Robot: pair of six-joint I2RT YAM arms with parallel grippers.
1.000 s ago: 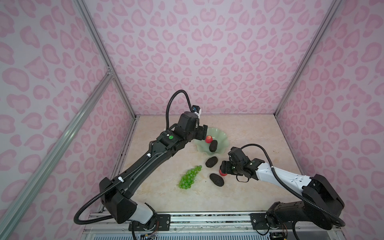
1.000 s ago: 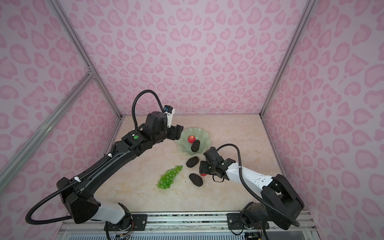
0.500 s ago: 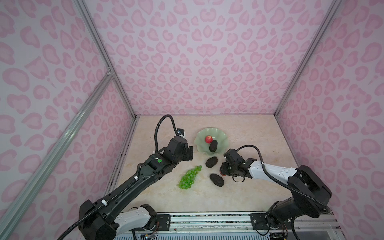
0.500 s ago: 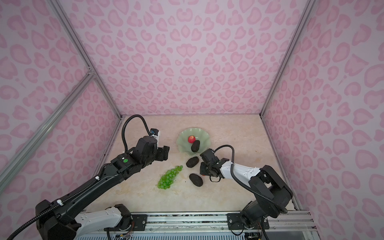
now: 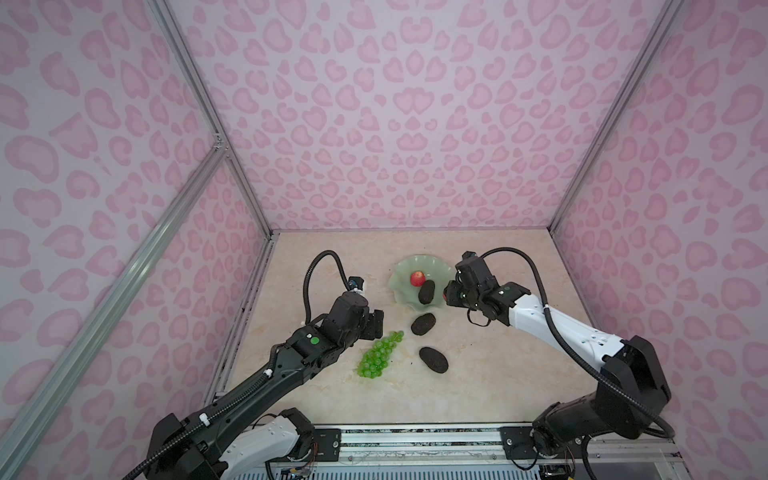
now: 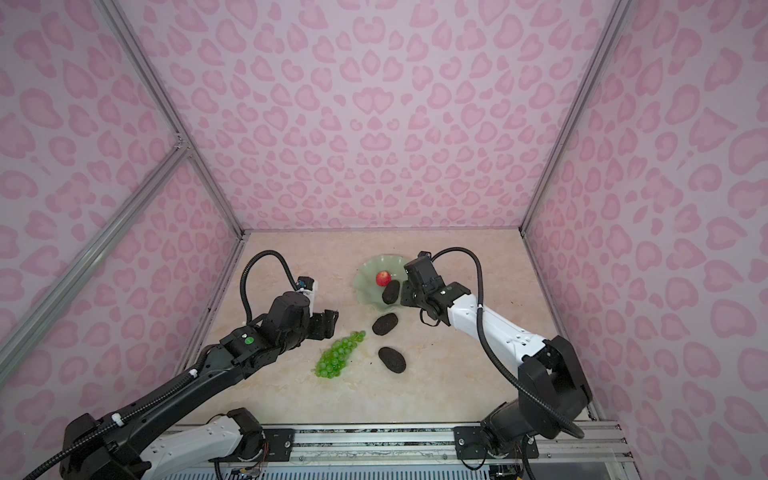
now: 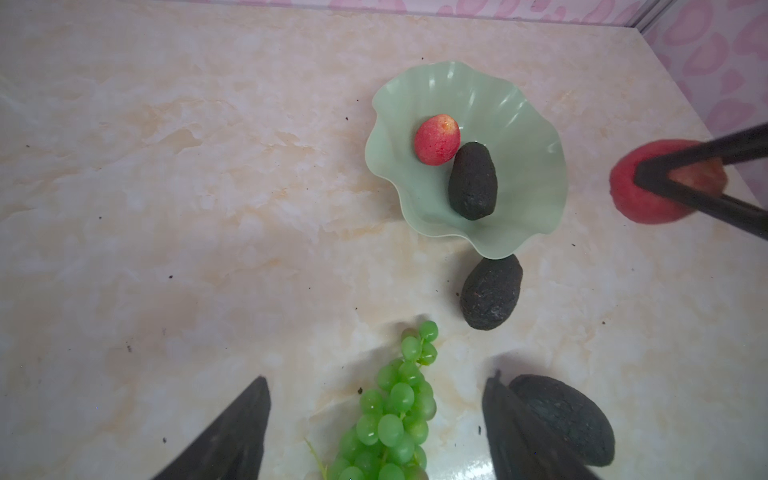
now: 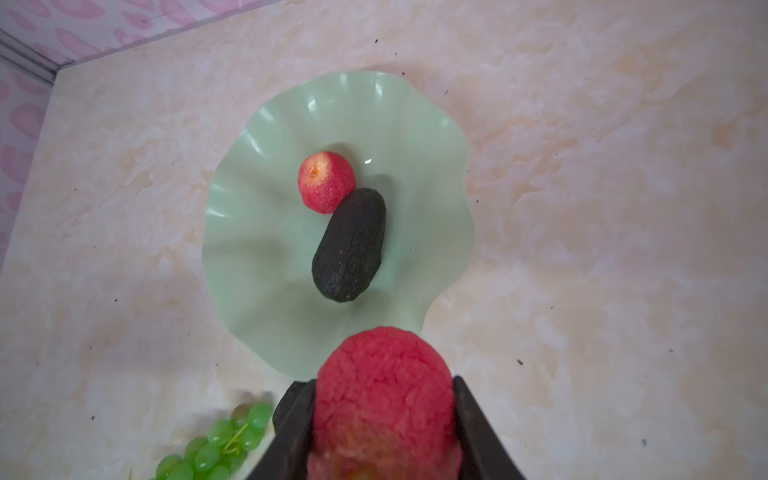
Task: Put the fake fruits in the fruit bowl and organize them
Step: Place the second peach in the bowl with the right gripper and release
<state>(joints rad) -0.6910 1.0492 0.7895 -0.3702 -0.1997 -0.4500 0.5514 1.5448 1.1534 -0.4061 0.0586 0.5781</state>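
The pale green fruit bowl (image 5: 400,277) (image 8: 257,232) holds one red apple (image 5: 417,278) (image 8: 327,181) and one dark avocado (image 5: 426,291) (image 8: 350,245). My right gripper (image 8: 383,382) (image 5: 448,296) is shut on a second red apple (image 8: 384,365) (image 7: 648,199), held above the table at the bowl's right rim. Two more avocados (image 5: 423,323) (image 5: 433,360) lie on the table in front of the bowl. The green grapes (image 5: 378,360) (image 7: 390,415) lie to their left. My left gripper (image 7: 378,379) (image 5: 376,324) is open above the grapes' far end, touching nothing.
Pink patterned walls enclose the marble table (image 5: 498,365) on three sides. A metal rail (image 5: 415,440) runs along the front edge. In the left wrist view the nearer avocado (image 7: 569,415) lies just outside one finger (image 7: 511,424).
My right gripper shut on the apple lying on the table and lifted it up beside the bowl. My left arm pulled back from the bowl and came down over the grapes.
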